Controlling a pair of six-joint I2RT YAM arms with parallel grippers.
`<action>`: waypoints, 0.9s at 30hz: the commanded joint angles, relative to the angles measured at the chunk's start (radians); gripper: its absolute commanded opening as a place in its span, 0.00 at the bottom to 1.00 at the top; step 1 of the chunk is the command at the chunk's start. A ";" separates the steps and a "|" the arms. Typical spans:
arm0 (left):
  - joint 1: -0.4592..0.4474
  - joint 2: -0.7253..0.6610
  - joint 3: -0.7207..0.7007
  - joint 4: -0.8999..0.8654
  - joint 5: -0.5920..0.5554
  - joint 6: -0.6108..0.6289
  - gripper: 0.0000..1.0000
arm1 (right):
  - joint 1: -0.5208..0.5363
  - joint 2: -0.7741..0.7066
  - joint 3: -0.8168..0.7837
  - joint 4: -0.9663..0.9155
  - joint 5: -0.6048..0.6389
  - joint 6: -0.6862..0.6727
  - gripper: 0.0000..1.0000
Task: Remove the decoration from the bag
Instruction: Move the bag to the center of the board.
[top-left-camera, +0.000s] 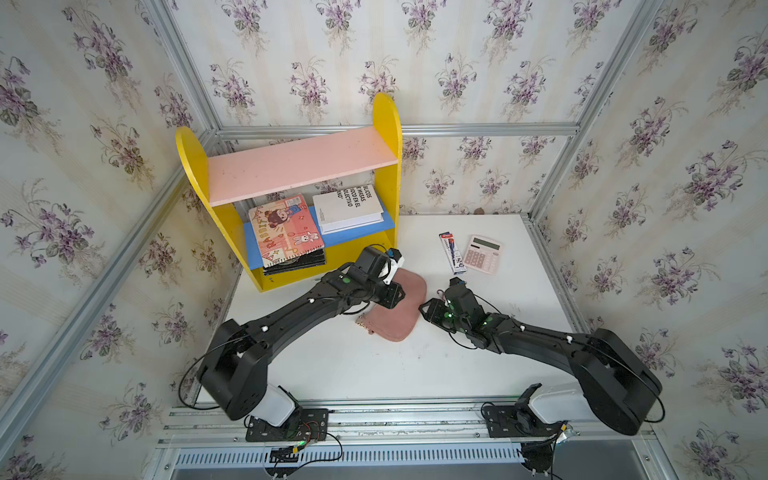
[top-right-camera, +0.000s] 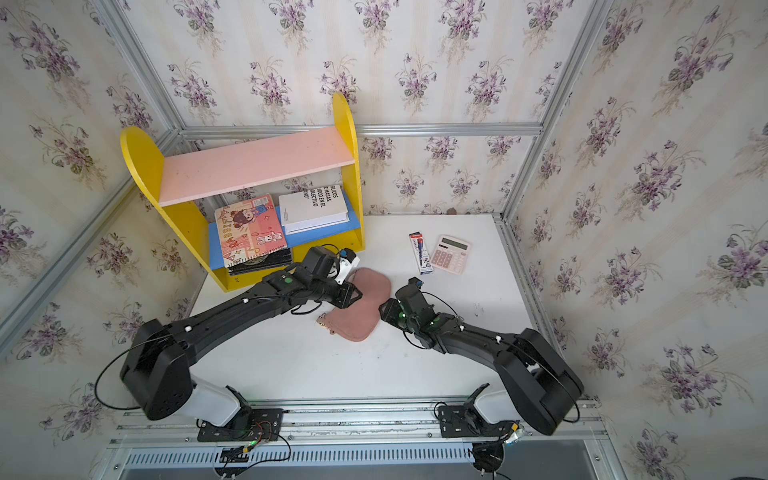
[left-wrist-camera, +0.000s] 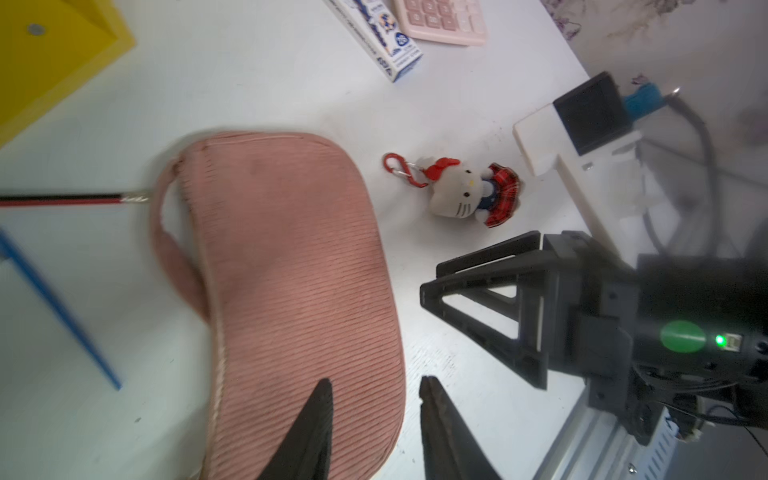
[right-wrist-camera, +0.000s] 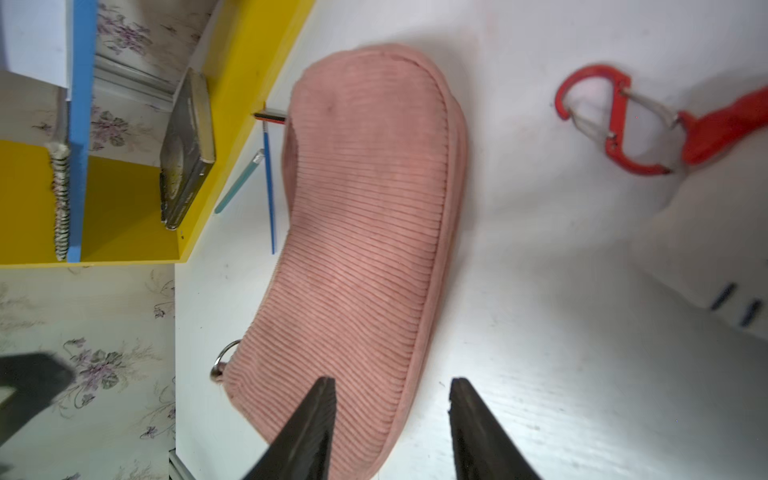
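The pink ribbed bag (top-left-camera: 401, 318) (top-right-camera: 361, 318) lies flat on the white table in both top views. The decoration (left-wrist-camera: 459, 193), a small white cat plush with a red bow and plaid skirt, lies on the table beside the bag and apart from it. Its red clasp (right-wrist-camera: 616, 114) hangs free of the bag. My left gripper (left-wrist-camera: 376, 386) is open over the bag's (left-wrist-camera: 291, 270) rounded edge. My right gripper (right-wrist-camera: 390, 386) is open at the right edge of the bag (right-wrist-camera: 365, 228), on the side nearest the decoration. In the top views my right arm hides most of the decoration.
A yellow shelf unit (top-left-camera: 386, 124) with books stands at the table's back left, close behind the bag. A pink calculator (top-left-camera: 482, 254) and a pen box (top-left-camera: 453, 253) lie at the back right. Pencils (right-wrist-camera: 268, 187) lie between shelf and bag.
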 joint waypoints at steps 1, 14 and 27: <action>0.011 -0.130 -0.100 0.043 -0.171 -0.063 0.38 | 0.008 0.055 -0.004 0.149 0.045 0.107 0.46; 0.022 -0.312 -0.273 0.135 -0.199 -0.160 0.38 | 0.113 0.226 0.009 0.235 0.135 0.322 0.27; 0.029 -0.454 -0.350 0.144 -0.307 -0.154 0.38 | 0.316 0.140 -0.007 0.219 0.285 0.513 0.33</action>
